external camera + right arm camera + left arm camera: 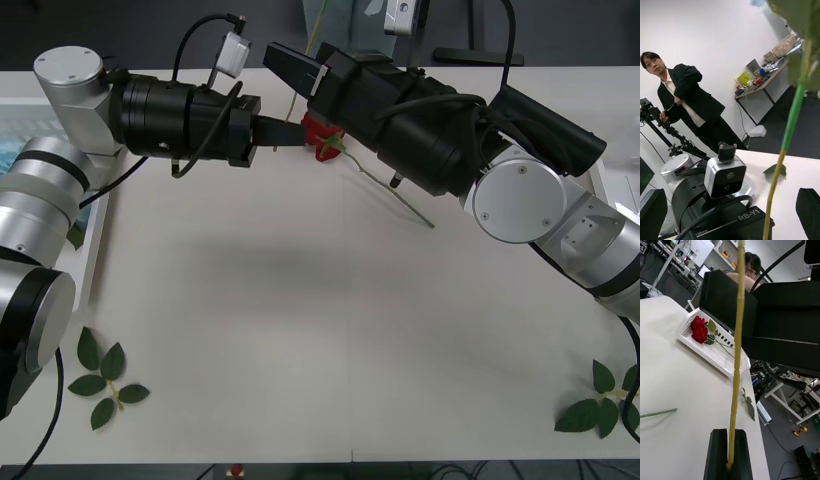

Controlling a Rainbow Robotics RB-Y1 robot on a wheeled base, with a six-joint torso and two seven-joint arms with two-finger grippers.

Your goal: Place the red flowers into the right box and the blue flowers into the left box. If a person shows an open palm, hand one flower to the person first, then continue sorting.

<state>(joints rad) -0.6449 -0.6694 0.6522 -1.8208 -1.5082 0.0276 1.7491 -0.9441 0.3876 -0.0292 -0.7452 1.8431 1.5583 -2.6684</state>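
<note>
Blue flower: you have one long stem (pixel 736 352) in hand. I judge it a blue one from the big leaves and a hint of pale blue at its far end in the right wrist view, but the head itself is hidden.
Left pincer (pixel 729 437): clamped tight on the stem's yellowish butt end, above the far middle of the worktop (pixel 300 330).
Right pincer (pixel 730 219): spread wide with nothing gripped. The stem passes through the gap between its fingers without visibly touching either.
Axis: the stem runs crosswise to your left pincer's fingers, through the right pincer and on toward the far edge. The two wrists face each other nearly nose to nose.
Key relation: the left box (pixel 95 240) lies on the left arm's own side, well apart from the grip. That arm is the nearer one and already has hold. As I read it, the stem must come out of the right pincer's gap along its own length before you swing it sideways.
Red flower (pixel 320 135): one lies on the worktop just beyond your left pincer, its stem trailing toward the right arm. Watch that you do not sweep it.
Right box (pixel 707 352): two red blooms (pixel 699 329) already lie in it.
Surface: pale and smooth, with loose leaf sprigs (pixel 105 380) near both front corners.
Room: the crossed arms crowd the far middle, while the near half is open.
</note>
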